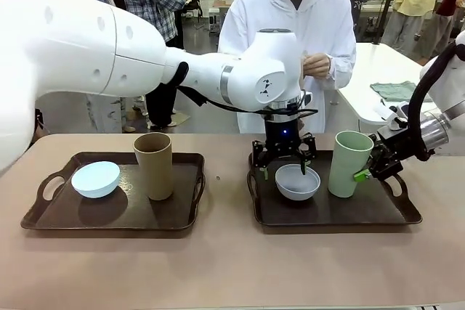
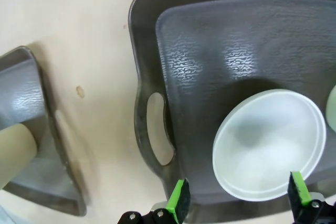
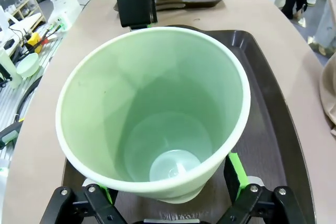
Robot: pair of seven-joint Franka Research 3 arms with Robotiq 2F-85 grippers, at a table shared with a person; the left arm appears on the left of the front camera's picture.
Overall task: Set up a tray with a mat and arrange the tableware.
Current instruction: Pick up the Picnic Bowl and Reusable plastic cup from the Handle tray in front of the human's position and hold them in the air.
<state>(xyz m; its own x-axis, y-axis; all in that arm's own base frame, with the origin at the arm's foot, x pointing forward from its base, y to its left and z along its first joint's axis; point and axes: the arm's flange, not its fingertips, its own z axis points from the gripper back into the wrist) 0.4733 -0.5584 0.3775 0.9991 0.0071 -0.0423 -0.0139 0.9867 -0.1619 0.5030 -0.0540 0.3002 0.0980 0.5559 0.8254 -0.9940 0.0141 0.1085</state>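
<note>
Now: the left gripper (image 1: 283, 167) hangs released, jaws wide, directly above the grey-white bowl (image 1: 298, 183) on the right-hand tray (image 1: 396, 214) and not touching it. That position would suit a straight-down grasp. The right gripper (image 3: 169, 192) straddles the green tumbler (image 1: 349, 163), which stands upright beside that bowl. Its jaws are fully spread, with no squeeze evident. The other tray (image 1: 43, 219) carries the blue bowl (image 1: 96, 178) and the brown tumbler (image 1: 154, 166), presumably one pair per tray. No legible lettering or brand anywhere.
</note>
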